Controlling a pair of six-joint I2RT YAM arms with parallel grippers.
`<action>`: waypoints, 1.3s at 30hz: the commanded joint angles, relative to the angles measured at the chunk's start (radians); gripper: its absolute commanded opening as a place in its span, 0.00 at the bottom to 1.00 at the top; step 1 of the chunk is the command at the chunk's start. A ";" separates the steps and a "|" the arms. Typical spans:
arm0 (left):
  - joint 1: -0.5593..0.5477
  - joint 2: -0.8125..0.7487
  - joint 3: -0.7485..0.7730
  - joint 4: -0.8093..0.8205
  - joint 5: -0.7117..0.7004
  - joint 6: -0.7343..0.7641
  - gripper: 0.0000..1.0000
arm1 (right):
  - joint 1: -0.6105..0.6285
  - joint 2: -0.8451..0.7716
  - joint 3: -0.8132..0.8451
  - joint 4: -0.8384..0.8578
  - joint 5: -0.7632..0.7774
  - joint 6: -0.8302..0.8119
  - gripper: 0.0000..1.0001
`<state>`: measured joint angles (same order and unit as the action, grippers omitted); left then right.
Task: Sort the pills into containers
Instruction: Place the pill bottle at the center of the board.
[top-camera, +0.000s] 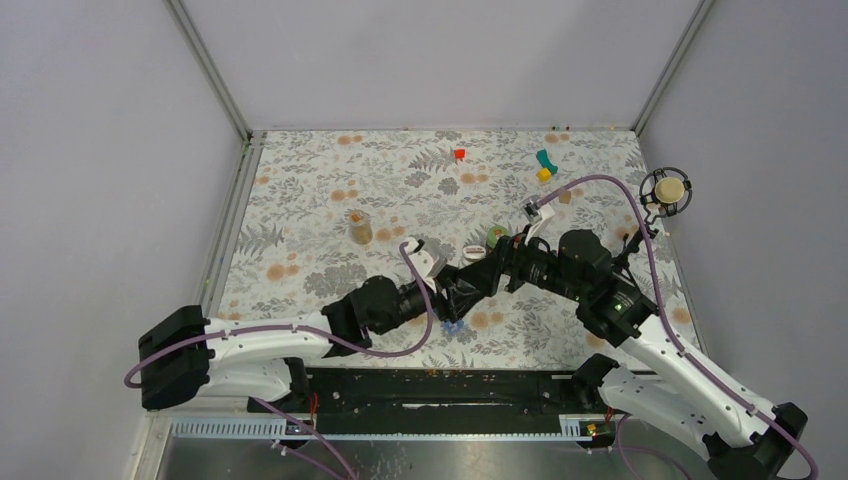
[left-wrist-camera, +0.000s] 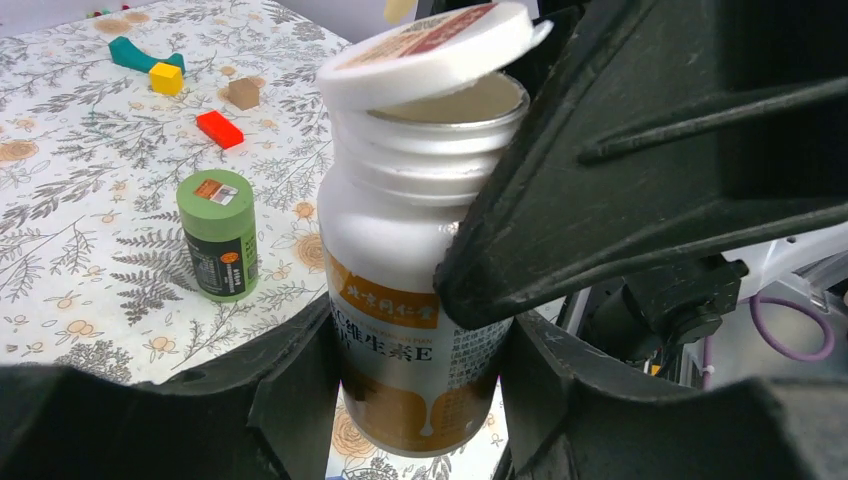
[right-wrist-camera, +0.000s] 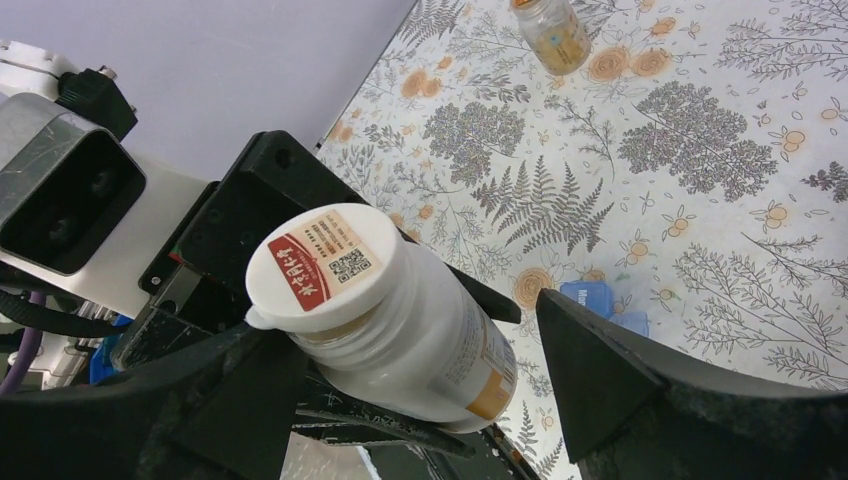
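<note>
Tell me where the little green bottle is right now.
The green bottle stands upright near the middle of the table in the top view; in the left wrist view it is left of the white bottle held by the left gripper.

The top external camera looks down from high above and behind the arm bases, far enough to take in the whole table (top-camera: 300, 200); the left wrist camera sits low just behind the left gripper (left-wrist-camera: 410, 370), facing across the tabletop toward the far right corner, with the white bottle (left-wrist-camera: 410, 250) filling its frame; the right wrist camera looks past the right gripper (right-wrist-camera: 410, 330), down and toward the table's left side, equally close. All three views share that bottle; the green bottle (left-wrist-camera: 220, 235) shows only in the overhead and left wrist views.
</note>
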<state>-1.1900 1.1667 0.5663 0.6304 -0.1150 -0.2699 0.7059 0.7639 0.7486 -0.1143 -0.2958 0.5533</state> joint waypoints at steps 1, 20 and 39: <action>0.003 -0.005 0.032 0.087 0.043 0.021 0.00 | -0.004 -0.003 0.038 0.025 0.024 -0.028 0.88; 0.021 0.090 0.157 -0.014 -0.004 0.033 0.09 | -0.002 0.174 0.120 -0.135 0.064 -0.116 0.50; 0.075 0.051 -0.057 0.116 -0.152 -0.151 0.98 | -0.002 0.159 -0.080 0.056 0.463 -0.087 0.34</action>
<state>-1.1210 1.2816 0.5762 0.6403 -0.2222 -0.3473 0.7021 0.9386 0.7361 -0.1551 0.0353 0.4507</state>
